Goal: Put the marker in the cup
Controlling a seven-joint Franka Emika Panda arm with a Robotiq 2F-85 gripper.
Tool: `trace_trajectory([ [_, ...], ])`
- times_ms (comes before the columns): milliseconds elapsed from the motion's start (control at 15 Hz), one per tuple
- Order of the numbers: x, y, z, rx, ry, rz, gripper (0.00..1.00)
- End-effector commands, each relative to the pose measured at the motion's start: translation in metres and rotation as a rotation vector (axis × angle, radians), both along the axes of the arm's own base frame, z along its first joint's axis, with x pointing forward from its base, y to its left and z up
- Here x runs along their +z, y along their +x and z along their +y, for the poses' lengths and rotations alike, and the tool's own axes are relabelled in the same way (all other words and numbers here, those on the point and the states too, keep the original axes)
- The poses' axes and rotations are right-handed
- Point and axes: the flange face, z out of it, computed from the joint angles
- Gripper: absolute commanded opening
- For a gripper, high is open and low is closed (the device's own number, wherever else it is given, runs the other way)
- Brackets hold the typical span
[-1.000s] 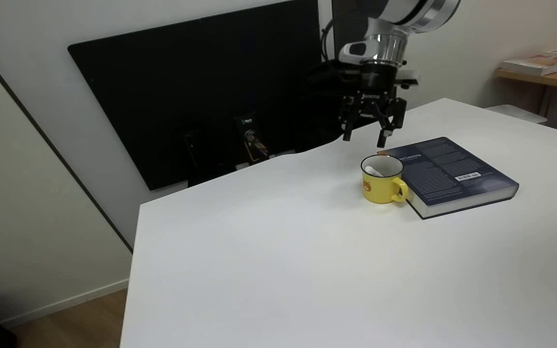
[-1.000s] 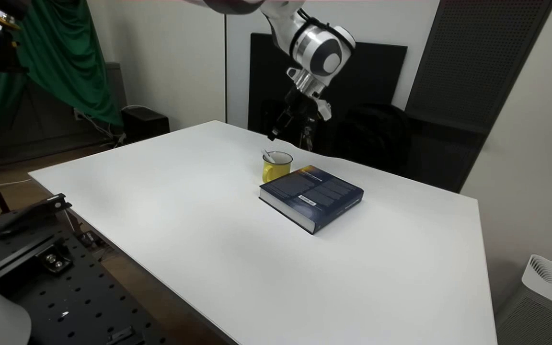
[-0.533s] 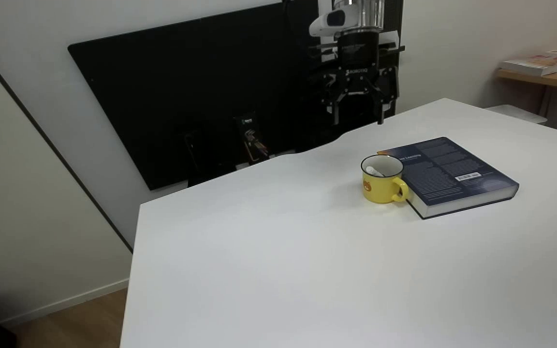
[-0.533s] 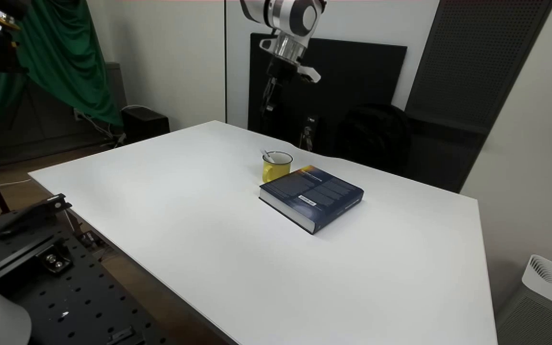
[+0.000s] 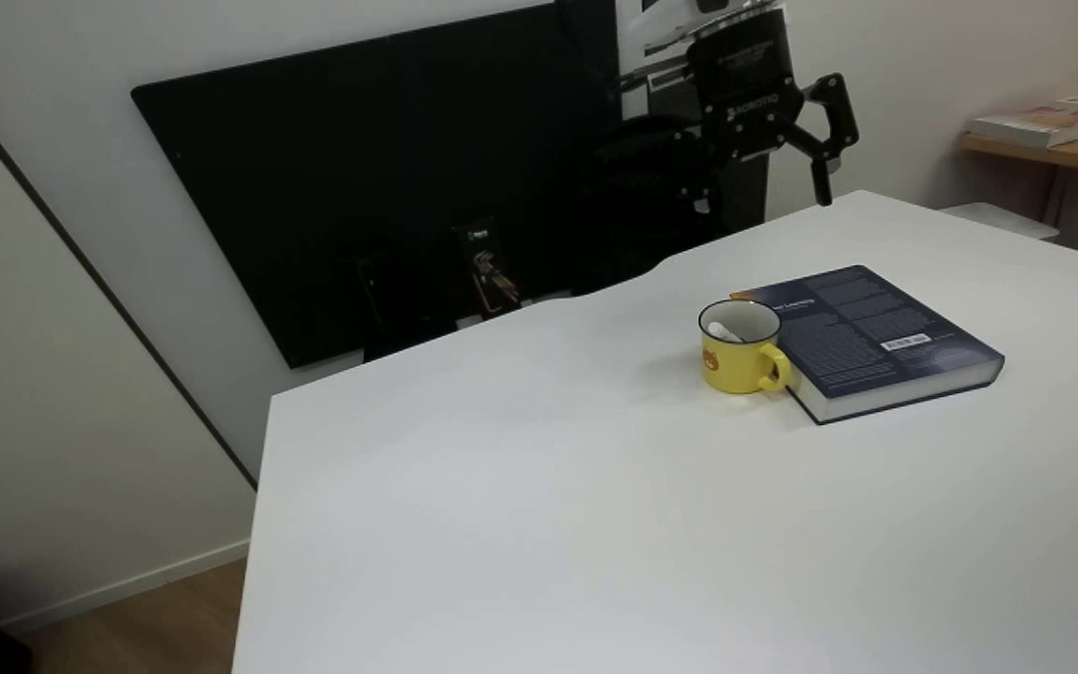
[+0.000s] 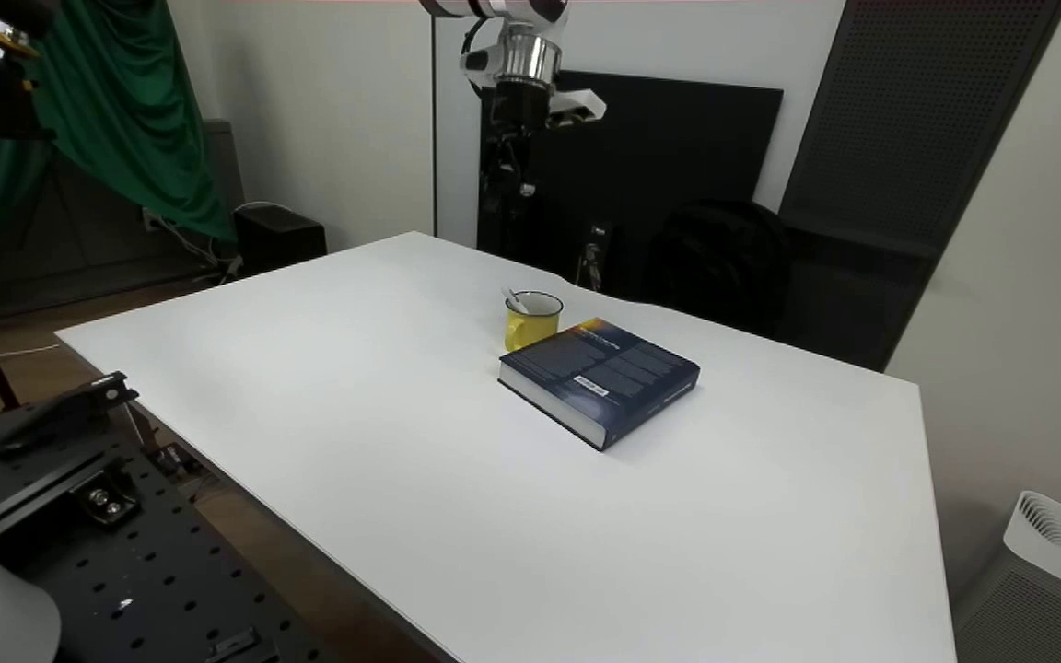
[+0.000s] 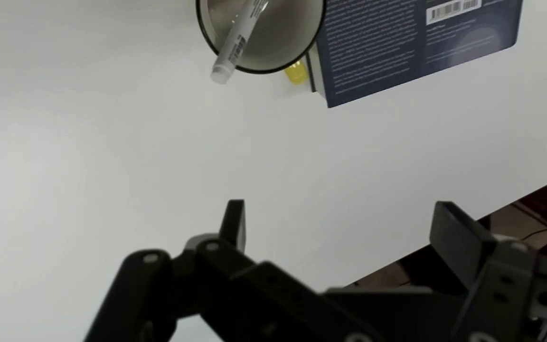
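The cup [image 5: 737, 372] is a yellow mug with a dark rim, upright on the table against the book's edge; it also shows in an exterior view [image 6: 535, 330]. The marker [image 7: 238, 45] looks white-grey in the wrist view and leans inside the cup, one end sticking out past the rim. It also shows in both exterior views [image 5: 722, 331] [image 6: 514, 300]. My gripper [image 5: 764, 201] is up in the air behind and above the cup, apart from it. In the wrist view the fingers [image 7: 340, 203] are wide apart with nothing between them.
A thick dark-blue book [image 5: 876, 328] lies flat beside the cup, on the handle side. The white table [image 5: 502, 505] has its far edge below the gripper. A black panel [image 5: 389, 168] stands behind the table.
My gripper has risen and moved away from the cup, and its wrist has turned and tilted. The cup, the marker in it and the book have not moved.
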Motion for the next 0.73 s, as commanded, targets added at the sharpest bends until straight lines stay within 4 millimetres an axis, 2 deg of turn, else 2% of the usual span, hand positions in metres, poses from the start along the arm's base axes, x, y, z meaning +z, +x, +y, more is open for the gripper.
trace_trajectory([
  [0, 0.018, -0.038, -0.013, 0.170, -0.070, -0.067, 1.00],
  [333, 0.029, -0.067, -0.019, 0.353, -0.025, -0.270, 1.00],
  [400, 0.020, -0.043, -0.012, 0.290, -0.035, -0.211, 1.00],
  [667, 0.023, -0.060, -0.013, 0.307, -0.031, -0.257, 1.00],
])
